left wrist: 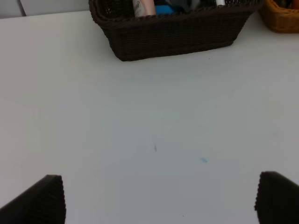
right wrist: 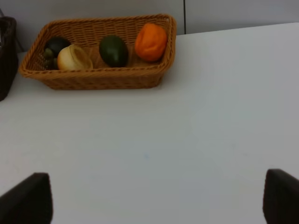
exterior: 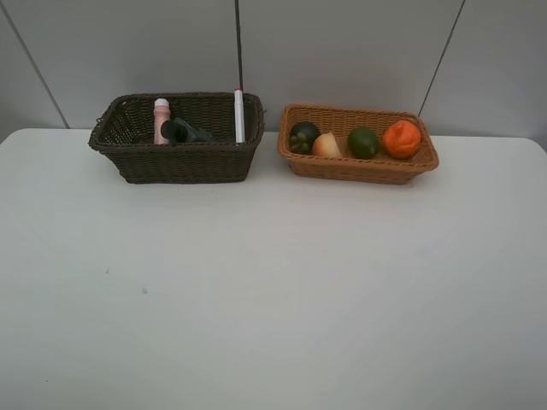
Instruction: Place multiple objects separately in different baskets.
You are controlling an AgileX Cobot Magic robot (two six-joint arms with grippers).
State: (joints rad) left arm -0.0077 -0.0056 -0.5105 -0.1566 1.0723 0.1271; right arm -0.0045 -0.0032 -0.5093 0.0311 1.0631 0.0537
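Observation:
The dark brown basket [exterior: 188, 164] at the back left holds a pink white-capped bottle [exterior: 161, 120], a dark green pump bottle [exterior: 184, 131] and an upright white marker [exterior: 239, 115]. To its right, the light tan basket [exterior: 359, 168] holds a dark mangosteen [exterior: 302, 137], a red-yellow fruit [exterior: 326, 145], a green fruit [exterior: 363, 142] and an orange [exterior: 402, 138]. Neither arm shows in the high view. My left gripper [left wrist: 161, 186] is open over bare table, short of the dark basket [left wrist: 177, 37]. My right gripper [right wrist: 157, 186] is open and empty, short of the tan basket [right wrist: 103, 79].
The white table [exterior: 273, 290] runs wide in front of both baskets, with grey wall panels behind. A narrow gap separates the two baskets. Small specks mark the tabletop [left wrist: 203, 160].

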